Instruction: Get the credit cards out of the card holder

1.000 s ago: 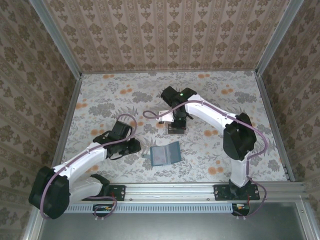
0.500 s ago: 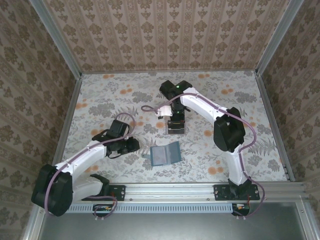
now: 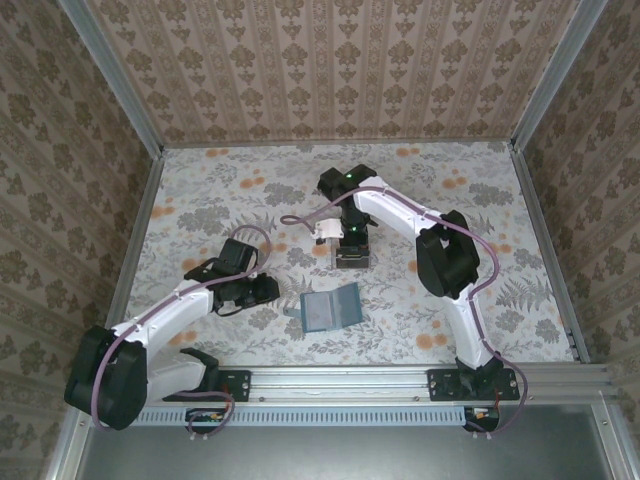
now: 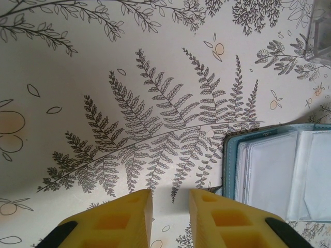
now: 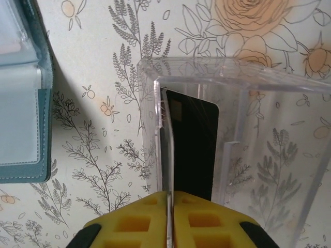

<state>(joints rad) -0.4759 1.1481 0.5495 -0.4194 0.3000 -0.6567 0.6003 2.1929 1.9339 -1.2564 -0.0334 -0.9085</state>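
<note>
The teal card holder [image 3: 330, 308] lies open on the table between the arms, its clear pockets facing up [image 4: 279, 170], and its edge shows at the left of the right wrist view [image 5: 20, 103]. My right gripper [image 5: 171, 199] is shut on a thin pale card [image 5: 169, 155], seen edge-on. That card stands inside the clear plastic box [image 5: 248, 129], right beside the dark card [image 5: 194, 144], which is upright in the box. My left gripper [image 4: 170, 199] hovers open over bare table just left of the card holder, with nothing between its fingers.
The clear plastic box [image 3: 350, 255] stands behind the card holder near the table's middle, under the right gripper [image 3: 350, 243]; a corner of it shows in the left wrist view [image 4: 320, 31]. The left gripper [image 3: 272, 290] sits low, left of the card holder. Patterned walls enclose the table.
The right arm has folded further back and left while its gripper stayed over the clear box. The left arm has barely moved.
</note>
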